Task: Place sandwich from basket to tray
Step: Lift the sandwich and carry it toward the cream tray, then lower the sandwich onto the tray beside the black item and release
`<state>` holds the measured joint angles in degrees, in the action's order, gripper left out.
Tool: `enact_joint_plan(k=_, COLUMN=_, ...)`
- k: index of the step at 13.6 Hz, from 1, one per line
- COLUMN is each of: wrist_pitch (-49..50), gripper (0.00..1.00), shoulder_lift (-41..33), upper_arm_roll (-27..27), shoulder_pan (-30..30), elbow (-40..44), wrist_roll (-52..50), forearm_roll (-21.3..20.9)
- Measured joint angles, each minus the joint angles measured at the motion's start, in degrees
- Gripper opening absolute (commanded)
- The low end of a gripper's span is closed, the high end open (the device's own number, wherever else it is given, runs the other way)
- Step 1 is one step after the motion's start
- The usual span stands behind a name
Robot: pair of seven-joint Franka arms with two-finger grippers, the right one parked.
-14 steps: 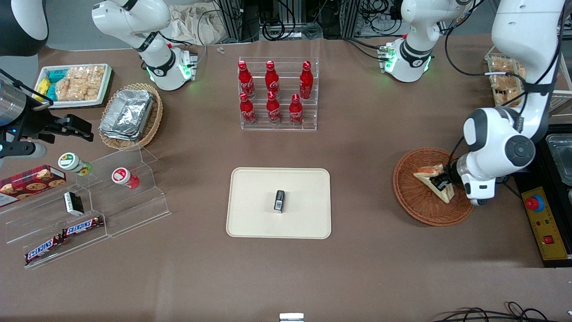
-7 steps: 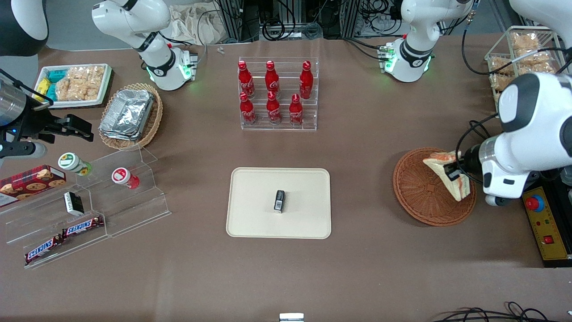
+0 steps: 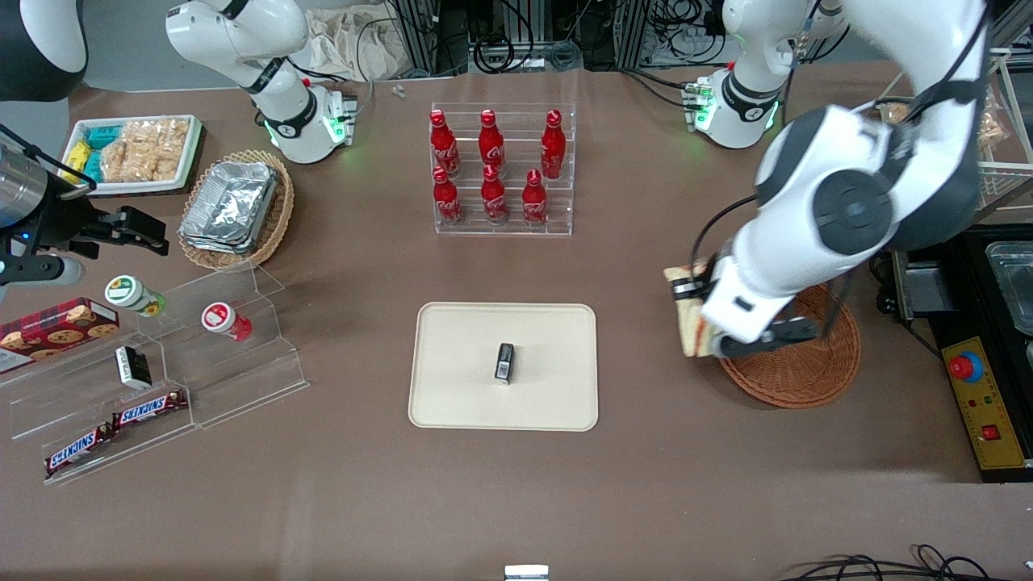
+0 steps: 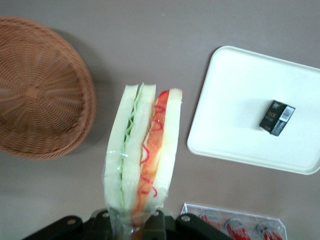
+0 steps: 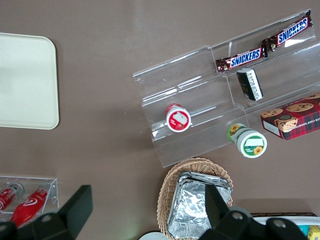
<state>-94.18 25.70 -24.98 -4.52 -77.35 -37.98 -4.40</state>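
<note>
wrapped sandwich (image 4: 142,155) pinched in the gripper (image 4: 134,222) fingers, aloft between basket (image 3: 807,363) and tray (image 3: 452,395).

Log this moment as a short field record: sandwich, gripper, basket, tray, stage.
sandwich: held on edge in the air, clear of the basket, over the table between basket and tray
gripper: shut on the sandwich's lower end
basket: empty
tray: on the table, a small black box on it
small black box: near the tray's middle
stage: carrying, not yet placed
</note>
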Motion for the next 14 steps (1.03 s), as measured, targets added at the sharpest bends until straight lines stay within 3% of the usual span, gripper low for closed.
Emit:
enact_joint_plan(k=3, wrist_pitch=-5.17, gripper=0.0, shoulder_lift=9.84, upper_arm_roll=0.02, shoulder_pan=-5.73, elbow=4.03, wrist_roll=-4.21, forearm_roll=-4.7)
enact_joint_plan(k=6, wrist_pitch=-13.44, gripper=0.0, shoulder_lift=17.34, upper_arm_roll=0.04, shoulder_pan=-8.09, elbow=4.93, wrist_roll=-5.28, forearm_roll=-5.29)
enact_joint_plan(k=12, wrist_pitch=-23.02, gripper=0.04, shoulder_lift=25.22, upper_arm_roll=0.05, shoulder_pan=-10.98, elbow=5.82, wrist_roll=-5.28, forearm_roll=-8.32)
enact_joint_plan(k=13, wrist_pitch=-24.27, gripper=0.09, shoulder_lift=25.98, upper_arm_roll=0.06, shoulder_pan=-11.12, elbow=5.85, wrist_roll=-5.26, forearm_roll=-8.43)
enact_joint_plan(k=14, wrist_pitch=-25.45, gripper=0.37, shoulder_lift=26.74, upper_arm_roll=0.06, shoulder_pan=-11.24, elbow=5.85, wrist_roll=-5.25, forearm_roll=-8.48)
